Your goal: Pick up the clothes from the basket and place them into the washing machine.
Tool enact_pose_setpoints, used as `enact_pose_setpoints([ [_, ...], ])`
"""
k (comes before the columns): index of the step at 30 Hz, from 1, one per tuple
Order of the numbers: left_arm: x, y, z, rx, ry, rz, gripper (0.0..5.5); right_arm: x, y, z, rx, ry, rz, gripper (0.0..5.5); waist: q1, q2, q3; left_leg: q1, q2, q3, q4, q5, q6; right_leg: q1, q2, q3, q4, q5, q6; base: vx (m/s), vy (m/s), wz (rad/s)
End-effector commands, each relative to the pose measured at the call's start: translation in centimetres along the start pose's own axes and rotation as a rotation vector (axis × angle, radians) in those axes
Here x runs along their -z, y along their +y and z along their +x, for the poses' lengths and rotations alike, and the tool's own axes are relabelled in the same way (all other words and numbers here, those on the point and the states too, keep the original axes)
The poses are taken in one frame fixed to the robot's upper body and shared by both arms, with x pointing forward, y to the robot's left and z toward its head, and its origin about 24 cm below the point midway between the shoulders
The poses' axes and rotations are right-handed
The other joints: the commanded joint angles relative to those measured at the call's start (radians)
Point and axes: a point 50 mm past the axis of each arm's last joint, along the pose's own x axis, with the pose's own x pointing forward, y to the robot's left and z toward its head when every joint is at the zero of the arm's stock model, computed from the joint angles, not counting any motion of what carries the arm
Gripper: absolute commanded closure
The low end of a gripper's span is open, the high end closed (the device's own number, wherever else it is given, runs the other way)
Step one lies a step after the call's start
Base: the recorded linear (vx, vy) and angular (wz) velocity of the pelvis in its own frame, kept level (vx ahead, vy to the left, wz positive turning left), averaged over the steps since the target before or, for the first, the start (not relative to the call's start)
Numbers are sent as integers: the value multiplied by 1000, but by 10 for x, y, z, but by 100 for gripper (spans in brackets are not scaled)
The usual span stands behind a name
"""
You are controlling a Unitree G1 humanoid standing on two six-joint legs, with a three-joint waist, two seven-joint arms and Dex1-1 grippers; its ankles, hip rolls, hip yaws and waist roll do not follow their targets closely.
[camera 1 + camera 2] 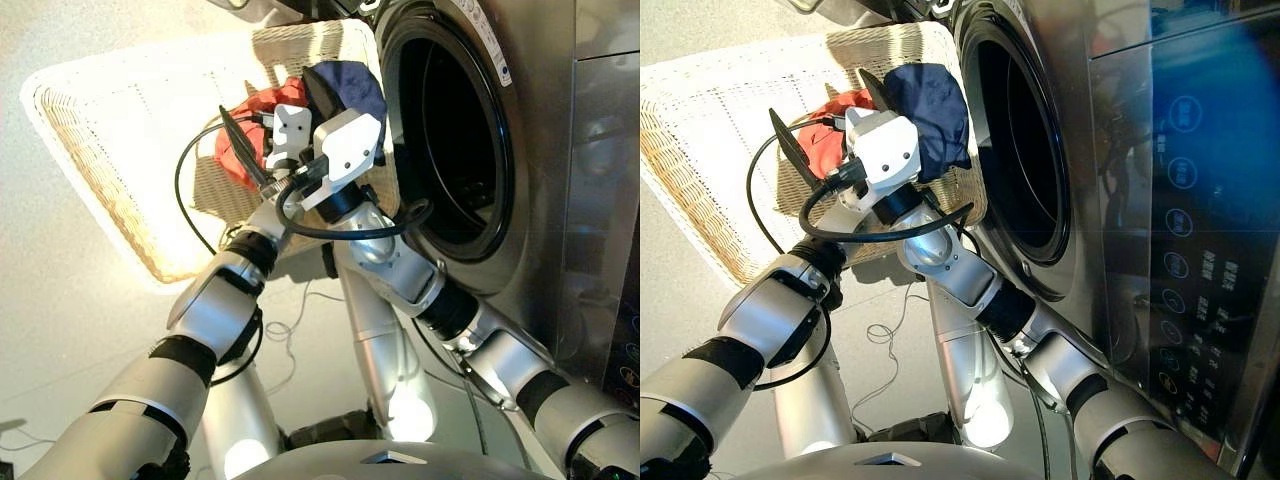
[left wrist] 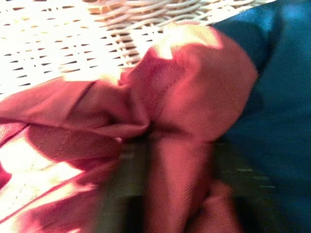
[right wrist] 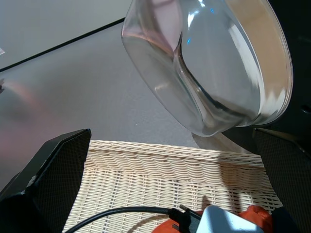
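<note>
Pale grey floor fills the left of the frame, cream basket [image 1: 100, 190] upper left, washing machine [image 1: 540, 200] right with its porthole [image 1: 450, 140] open. Coral garment [image 1: 250, 135] and navy garment [image 1: 345, 85] lie touching at the basket's end beside the porthole; no black one visible. Left gripper [image 1: 245, 145] is down at the coral cloth, jaw state: cannot tell, cloth fills its wrist view. Right gripper [image 3: 165, 165] is released, fingers spread wide over the basket rim, holding nothing. Judgement: pinch one bunched fold of coral only, keep navy out, lift clear of the rim before swinging toward the porthole. Drum interior dark, contents unreadable
</note>
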Motion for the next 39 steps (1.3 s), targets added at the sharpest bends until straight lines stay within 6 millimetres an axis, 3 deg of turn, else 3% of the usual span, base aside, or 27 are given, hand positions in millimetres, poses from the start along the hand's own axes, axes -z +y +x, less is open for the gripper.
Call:
enact_pose_setpoints([
  [1,29,7,-6,-56,133,1,550,-31,-3,-3,-33,-141,-4,0,-14,-25,-6,-11,77,-94,79,-14,-72,29,-21,-25,-11,13,51,0,0,0],
  [7,43,13,-22,-39,70,26,550,-23,-33,-18,90,-94,-112,0,13,-3,-6,43,53,-85,24,-1,-61,93,-31,-27,-58,26,57,-10,1,1],
  [8,42,15,-25,-38,44,20,550,-22,-44,-23,128,-83,-163,0,17,1,-6,38,41,-79,-10,42,-51,91,-38,-23,-89,65,58,-57,9,29],
  [15,51,20,-65,3,-65,-81,550,-12,-96,-67,369,28,-325,0,67,64,-6,153,-29,-85,-154,84,-33,224,-95,-45,-201,93,70,27,38,158],
  [23,32,28,-89,48,-211,-140,550,-7,-118,-93,479,102,-374,0,107,106,-6,311,-103,-92,-300,124,-17,396,-153,-66,-339,136,97,43,60,180],
  [28,5,27,-99,119,-350,-154,550,0,-125,-107,499,160,-394,0,123,126,-6,391,-141,-101,-372,149,-12,490,-184,-76,-415,167,112,8,11,10],
  [33,-23,29,-108,197,-490,-195,550,15,-128,-117,448,268,-405,0,137,139,-6,439,-155,-114,-388,156,-12,548,-202,-87,-439,171,117,0,0,0],
  [39,-53,30,-120,318,-622,-281,550,15,-121,-111,165,346,-455,0,147,134,-6,452,-150,-120,-371,151,-13,564,-203,-79,-421,161,114,0,0,0],
])
